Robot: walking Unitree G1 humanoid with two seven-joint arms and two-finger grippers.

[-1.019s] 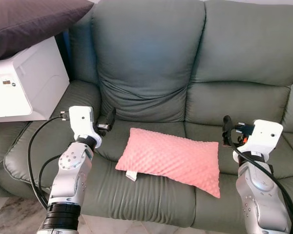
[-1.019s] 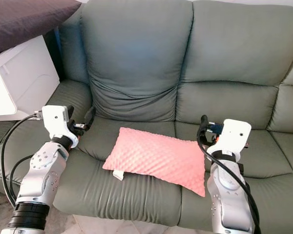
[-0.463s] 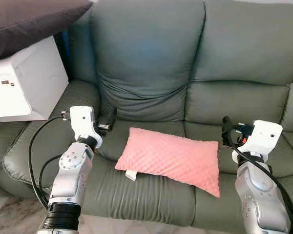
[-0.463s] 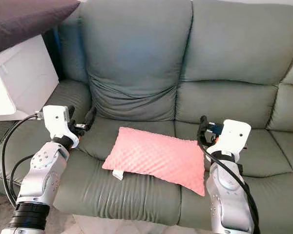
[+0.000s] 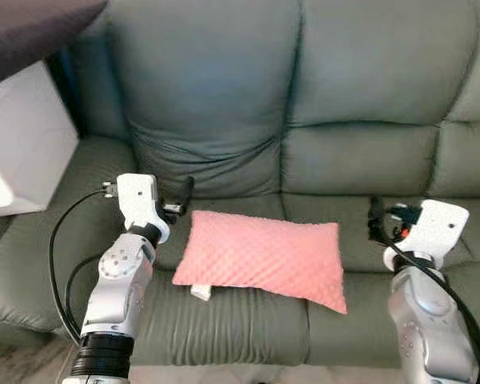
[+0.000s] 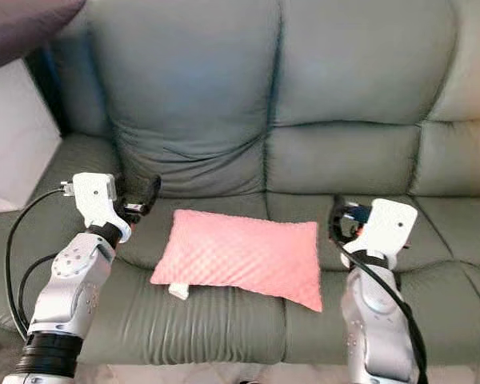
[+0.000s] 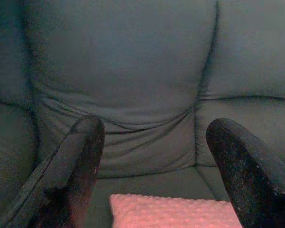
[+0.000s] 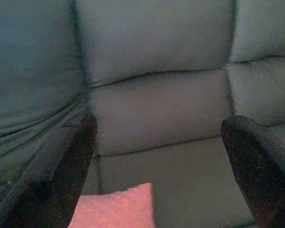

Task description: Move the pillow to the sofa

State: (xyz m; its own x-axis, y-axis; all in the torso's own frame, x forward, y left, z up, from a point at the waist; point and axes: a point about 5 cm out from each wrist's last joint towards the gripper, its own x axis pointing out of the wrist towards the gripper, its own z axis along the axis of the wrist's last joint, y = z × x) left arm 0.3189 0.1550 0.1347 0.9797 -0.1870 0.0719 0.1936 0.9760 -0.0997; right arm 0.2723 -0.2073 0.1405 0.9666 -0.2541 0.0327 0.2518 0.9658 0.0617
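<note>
Looking down past my two silver arms, I see my left tool (image 7: 152,156) raised just off the left end of the pink pillow (image 5: 260,258), its two black fingers (image 7: 78,166) spread apart with nothing between them. My right tool (image 8: 159,161) is up beside the pillow's right end, apart from it, and its fingers (image 8: 256,166) are likewise spread wide and empty. The pillow lies flat on the seat of the grey-green sofa (image 5: 320,168), straddling the seam between two seat cushions, with its long side running across the seat and a small white tag (image 5: 200,293) poking out at the near left corner. Beyond it rise the sofa's back cushions (image 5: 208,88), the left one creased low down. At the far left, a white box-like unit (image 5: 20,152) stands over the sofa's arm, and a dark cushion (image 5: 32,32) rests on top of it.
</note>
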